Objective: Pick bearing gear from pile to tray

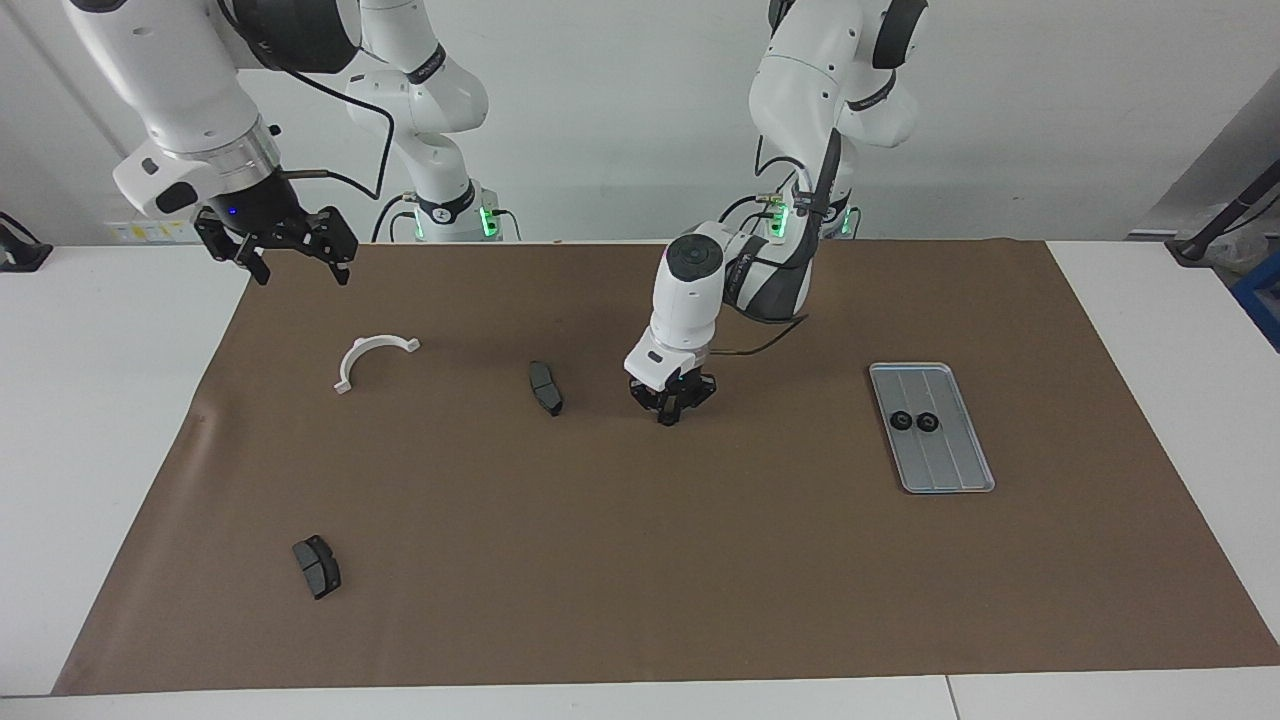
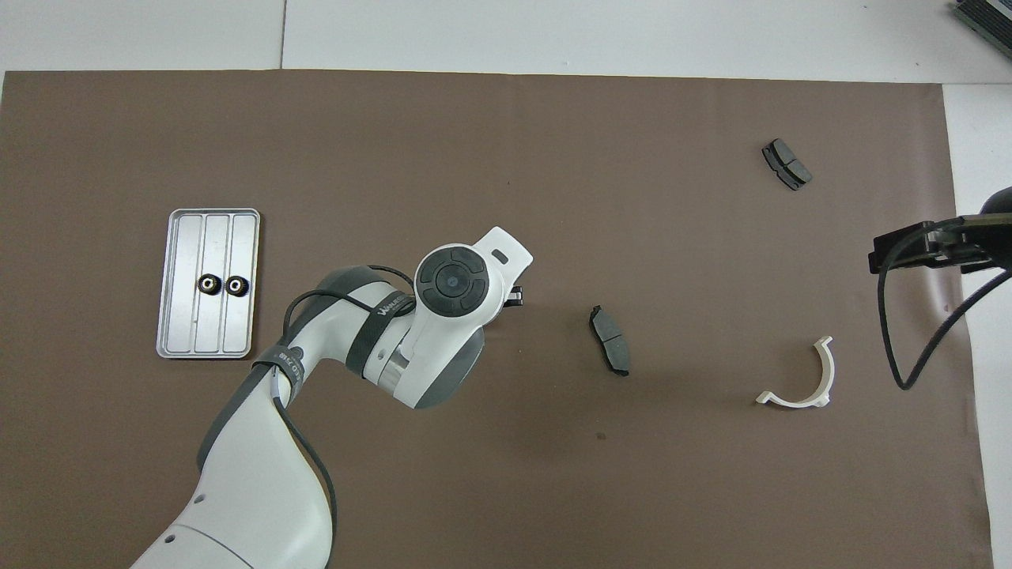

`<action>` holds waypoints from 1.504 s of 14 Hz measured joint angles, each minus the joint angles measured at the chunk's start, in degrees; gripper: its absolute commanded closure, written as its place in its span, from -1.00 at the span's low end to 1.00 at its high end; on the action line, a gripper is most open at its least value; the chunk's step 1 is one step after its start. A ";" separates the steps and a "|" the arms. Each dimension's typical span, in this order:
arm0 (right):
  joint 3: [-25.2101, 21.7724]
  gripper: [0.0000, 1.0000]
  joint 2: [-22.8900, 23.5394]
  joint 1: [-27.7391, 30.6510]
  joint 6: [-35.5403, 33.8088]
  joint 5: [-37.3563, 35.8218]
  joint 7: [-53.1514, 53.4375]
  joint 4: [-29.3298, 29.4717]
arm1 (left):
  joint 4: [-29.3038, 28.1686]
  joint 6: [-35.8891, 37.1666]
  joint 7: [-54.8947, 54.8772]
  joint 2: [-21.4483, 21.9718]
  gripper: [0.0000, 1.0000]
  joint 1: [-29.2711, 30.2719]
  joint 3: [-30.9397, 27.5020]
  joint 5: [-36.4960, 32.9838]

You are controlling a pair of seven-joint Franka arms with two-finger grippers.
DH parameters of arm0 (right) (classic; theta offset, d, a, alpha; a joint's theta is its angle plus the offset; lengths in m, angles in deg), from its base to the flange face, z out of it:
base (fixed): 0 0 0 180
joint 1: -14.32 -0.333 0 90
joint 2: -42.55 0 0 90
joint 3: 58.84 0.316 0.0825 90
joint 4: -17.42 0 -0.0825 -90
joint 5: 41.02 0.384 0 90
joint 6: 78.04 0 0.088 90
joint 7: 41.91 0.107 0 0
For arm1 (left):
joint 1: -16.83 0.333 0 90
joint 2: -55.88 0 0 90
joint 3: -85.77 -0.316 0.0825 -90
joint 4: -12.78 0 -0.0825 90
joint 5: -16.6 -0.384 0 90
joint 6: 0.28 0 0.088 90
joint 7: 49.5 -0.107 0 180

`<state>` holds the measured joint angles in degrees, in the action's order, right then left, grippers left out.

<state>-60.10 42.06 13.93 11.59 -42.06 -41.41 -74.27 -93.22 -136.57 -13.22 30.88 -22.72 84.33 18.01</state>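
Observation:
My left gripper (image 1: 667, 417) is down at the brown mat near its middle, fingertips drawn together on a small black bearing gear that barely shows between them. In the overhead view the arm's wrist hides nearly all of the left gripper (image 2: 515, 295). The silver tray (image 1: 945, 465) (image 2: 205, 332) lies toward the left arm's end of the mat. It holds two black bearing gears (image 1: 900, 421) (image 2: 209, 284) side by side. What is left of the pile lies scattered toward the right arm's end. My right gripper (image 1: 295, 262) hangs open and raised over that end of the mat, waiting.
A dark grey pad (image 1: 546, 388) (image 2: 609, 340) lies close beside the left gripper. A white half-ring bracket (image 1: 365, 347) (image 2: 828, 379) lies under the right gripper's side. A second grey pad (image 1: 317, 566) (image 2: 786, 163) lies farther from the robots.

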 measured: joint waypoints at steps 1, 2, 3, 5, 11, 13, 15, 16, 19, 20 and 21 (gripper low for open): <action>0.00 -1.00 0.00 0.00 0.00 0.00 0.00 0.00 | 0.11 0.31 0.00 0.00 1.00 0.02 -0.09 0.00; 0.00 -1.00 0.00 0.00 0.00 0.00 0.00 0.00 | 0.70 1.44 0.01 0.00 1.00 0.13 -0.36 0.00; 0.00 -1.00 0.00 0.00 0.00 0.00 0.00 0.00 | 1.80 3.04 0.05 0.02 1.00 0.46 -0.81 0.00; 0.00 -1.00 0.00 0.00 0.00 0.01 0.00 0.00 | 4.71 6.06 0.04 0.18 1.00 2.98 -1.41 0.00; 0.00 -1.00 0.00 0.00 0.00 0.01 0.00 0.00 | 5.14 14.57 -15.13 8.05 1.00 18.60 -1.75 0.04; 0.00 -1.00 0.00 0.00 0.00 0.01 0.00 0.00 | 1.99 15.80 -23.91 10.79 1.00 22.00 -1.75 0.05; 0.00 -1.00 0.00 0.00 0.00 0.01 0.00 0.00 | -2.45 15.80 -33.32 13.05 1.00 25.17 -1.74 0.06; 0.00 -1.00 0.00 0.00 0.00 0.01 0.00 0.00 | -4.66 15.79 -38.03 14.20 1.00 26.85 -1.75 0.06; 0.00 -1.00 0.00 0.00 0.00 0.01 0.00 0.00 | -10.75 15.57 -50.92 17.54 0.99 31.83 -1.76 0.07; 0.00 -1.00 0.00 0.00 0.00 0.01 0.00 0.00 | -12.75 14.72 -55.07 18.49 0.99 33.41 -1.76 0.06; 0.00 -1.00 0.00 0.00 0.00 0.01 0.00 0.00 | -15.17 12.47 -59.44 19.36 0.93 35.20 -1.76 0.06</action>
<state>-60.09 42.06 13.93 11.59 -42.05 -41.41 -74.27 -108.39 -124.10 -72.66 50.25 12.48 82.57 18.07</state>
